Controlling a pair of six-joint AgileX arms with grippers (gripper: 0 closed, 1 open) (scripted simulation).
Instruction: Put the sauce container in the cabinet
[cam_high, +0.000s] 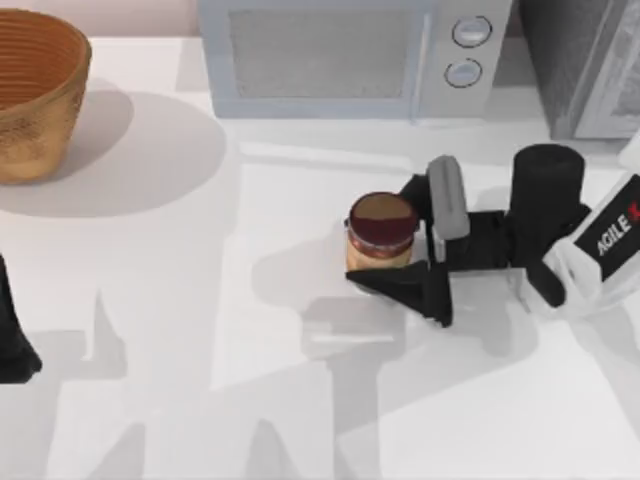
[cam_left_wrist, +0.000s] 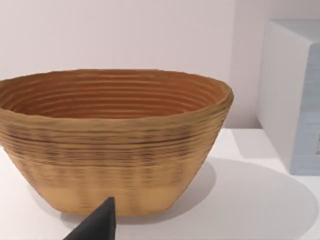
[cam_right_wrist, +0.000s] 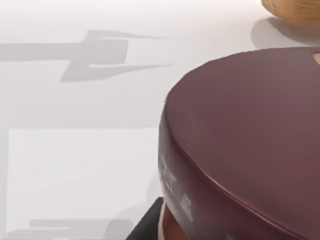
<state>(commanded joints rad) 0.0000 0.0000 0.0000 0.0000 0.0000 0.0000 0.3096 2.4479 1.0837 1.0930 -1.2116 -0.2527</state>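
Lighting: bright and even across the white table (cam_high: 150, 330).

Shadows: soft-edged and pale grey. The woven basket (cam_high: 30, 90) casts a broad oval shadow toward the microwave (cam_high: 340, 50). The sauce container (cam_high: 381, 232) throws a faint shadow toward the basket side and toward the near table edge. Angular arm shadows streak the table on the near side of the sauce container.

Glare: a paler rectangular patch of table surrounds the sauce container.

Focus: top view mildly soft; the lid looms close in the right wrist view.

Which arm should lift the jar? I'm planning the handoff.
Right. Its claw already sits at the jar, in front of the microwave; the left arm is parked at the table's left edge.
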